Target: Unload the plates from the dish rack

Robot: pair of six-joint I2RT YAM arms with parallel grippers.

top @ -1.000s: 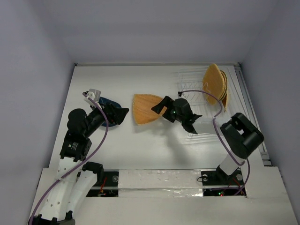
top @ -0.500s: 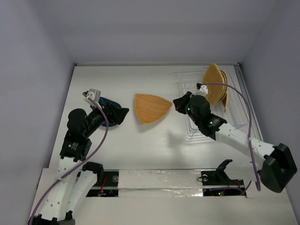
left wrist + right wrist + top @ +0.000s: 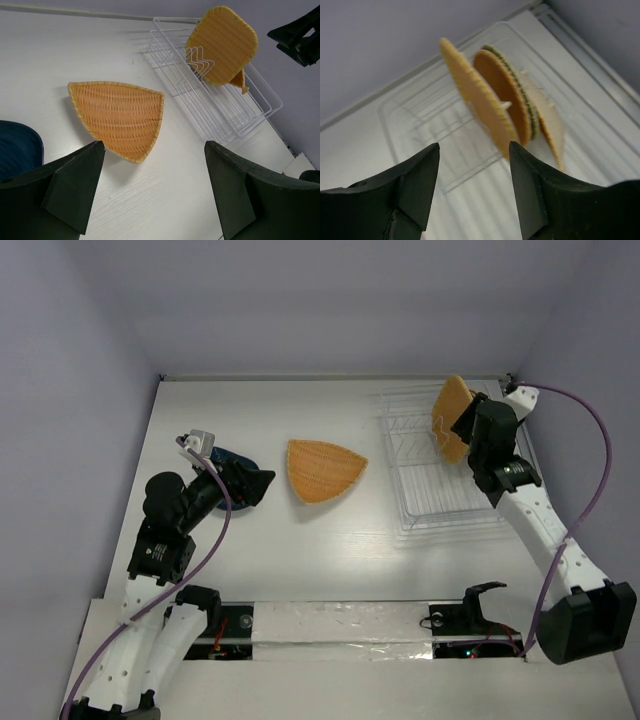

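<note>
Several upright plates (image 3: 476, 100) stand in the dish rack (image 3: 415, 125) at twelve o'clock beyond the right fingers (image 3: 415, 185), spread wide, empty; left fingers (image 3: 75, 185) spread, empty.

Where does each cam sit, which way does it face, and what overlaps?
Top external: above and behind the bases, looking down at the table; left arm and right arm show.
Left wrist: on the left arm, low, facing across the wedge-shaped plate toward the dish rack; left gripper frames the bottom.
Right wrist: on the right arm, facing the upright plates in the rack; right gripper at bottom.
Shared: both wrist views see the upright plates.
</note>
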